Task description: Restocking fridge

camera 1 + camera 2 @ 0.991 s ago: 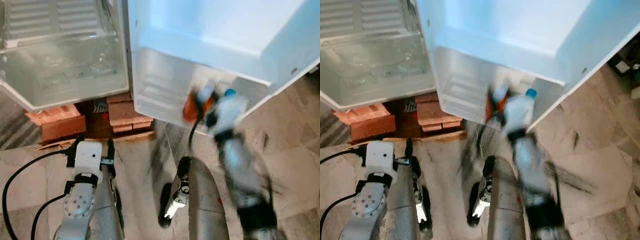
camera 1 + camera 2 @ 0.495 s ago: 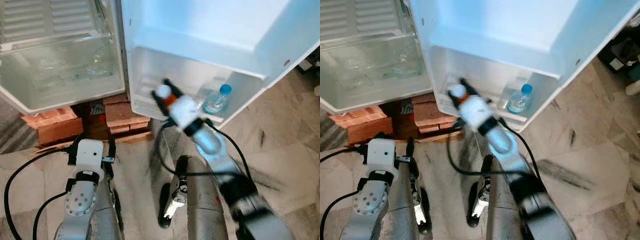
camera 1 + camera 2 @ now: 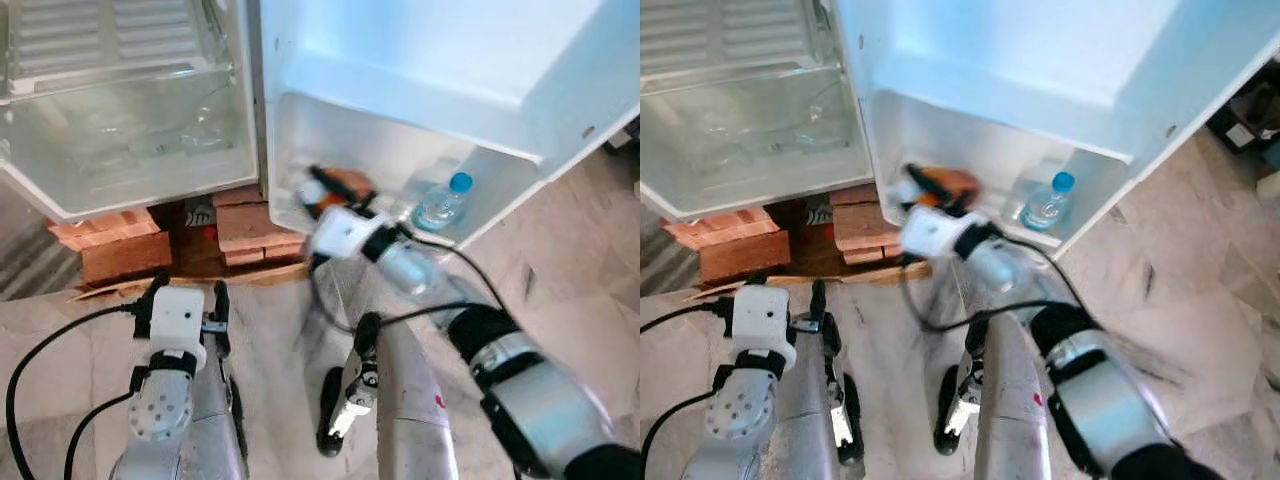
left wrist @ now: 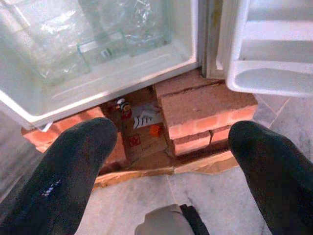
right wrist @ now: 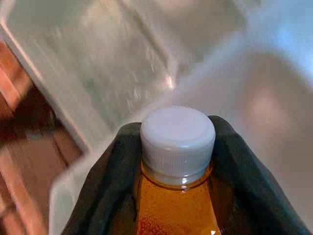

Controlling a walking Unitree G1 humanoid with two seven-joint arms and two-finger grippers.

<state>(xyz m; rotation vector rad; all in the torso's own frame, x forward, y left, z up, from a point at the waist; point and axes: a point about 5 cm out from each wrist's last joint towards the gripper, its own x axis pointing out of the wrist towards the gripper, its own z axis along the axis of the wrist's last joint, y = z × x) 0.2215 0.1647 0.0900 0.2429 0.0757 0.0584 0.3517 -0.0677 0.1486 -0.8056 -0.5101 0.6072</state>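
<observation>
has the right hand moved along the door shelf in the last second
Yes. The right hand, shut on the orange bottle, has gone leftward along the door shelf, away from the water bottle at its right end.

The orange bottle with a white cap (image 5: 177,166) is cut off by the picture's edge just under its neck, and in the eye views motion blur softens it (image 3: 335,188), so no label can be read. The two black fingers (image 5: 105,181) of the right gripper (image 3: 318,192) cover both sides of its neck. The small clear water bottle with a blue cap (image 3: 441,203) is partly hidden behind the front wall of the white door shelf (image 3: 300,215). The small items on the cardboard between the red bricks (image 4: 139,120) are too small to tell
</observation>
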